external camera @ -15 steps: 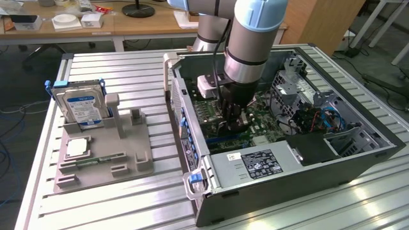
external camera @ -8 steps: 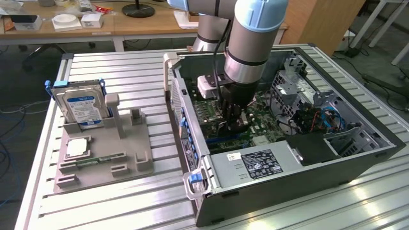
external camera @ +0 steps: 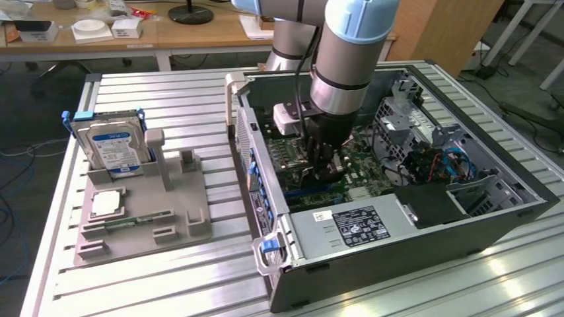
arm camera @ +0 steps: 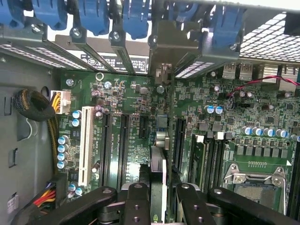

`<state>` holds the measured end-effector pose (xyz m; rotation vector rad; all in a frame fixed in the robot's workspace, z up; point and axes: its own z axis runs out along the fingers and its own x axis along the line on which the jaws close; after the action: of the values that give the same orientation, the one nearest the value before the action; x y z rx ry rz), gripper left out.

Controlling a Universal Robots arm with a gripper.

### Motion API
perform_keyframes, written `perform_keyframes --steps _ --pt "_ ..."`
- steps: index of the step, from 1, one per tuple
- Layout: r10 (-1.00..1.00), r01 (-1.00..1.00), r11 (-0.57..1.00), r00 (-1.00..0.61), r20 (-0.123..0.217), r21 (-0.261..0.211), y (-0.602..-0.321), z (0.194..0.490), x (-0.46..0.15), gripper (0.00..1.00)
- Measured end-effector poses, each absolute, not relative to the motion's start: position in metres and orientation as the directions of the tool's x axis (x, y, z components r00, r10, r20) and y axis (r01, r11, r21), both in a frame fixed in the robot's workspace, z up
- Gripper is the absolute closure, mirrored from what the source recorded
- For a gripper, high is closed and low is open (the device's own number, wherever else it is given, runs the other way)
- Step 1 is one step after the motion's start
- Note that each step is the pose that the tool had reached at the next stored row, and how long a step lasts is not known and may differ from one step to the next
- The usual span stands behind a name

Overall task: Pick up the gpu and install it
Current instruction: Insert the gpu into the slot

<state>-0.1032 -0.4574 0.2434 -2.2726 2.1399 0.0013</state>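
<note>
The gpu [arm camera: 158,161] shows edge-on in the wrist view, a thin card running from between my fingers towards its metal end bracket [arm camera: 176,44] at the case's rear slot openings. My gripper [arm camera: 160,188] is shut on it, one black finger [arm camera: 136,201] on each side. It stands upright over the green motherboard [arm camera: 126,93], in line with the long dark expansion slots. Whether it sits in a slot I cannot tell. In the exterior view the gripper [external camera: 323,173] reaches straight down into the open computer case [external camera: 397,264], low over the motherboard [external camera: 363,173].
Blue slot latches [arm camera: 93,14] line the case's rear wall. A white slot [arm camera: 86,145], cable bundle [arm camera: 33,105] and processor socket [arm camera: 255,173] surround the card. Outside, a grey holder [external camera: 132,231] carries a blue-labelled hard drive [external camera: 110,148] and a memory stick [external camera: 137,220]. The power supply [external camera: 348,224] fills the case's near end.
</note>
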Motion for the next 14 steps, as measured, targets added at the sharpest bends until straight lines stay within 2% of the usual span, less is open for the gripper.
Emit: perform_keyframes --steps 5,6,14 --pt "-0.998 -0.998 -0.06 0.06 -0.014 -0.014 -0.458 0.245 -0.102 0.74" --pt "-0.998 -0.998 -0.06 0.06 -0.014 -0.013 -0.457 0.26 -0.099 0.74" --pt "-0.998 -0.998 -0.06 0.06 -0.014 -0.013 -0.457 0.26 -0.099 0.74"
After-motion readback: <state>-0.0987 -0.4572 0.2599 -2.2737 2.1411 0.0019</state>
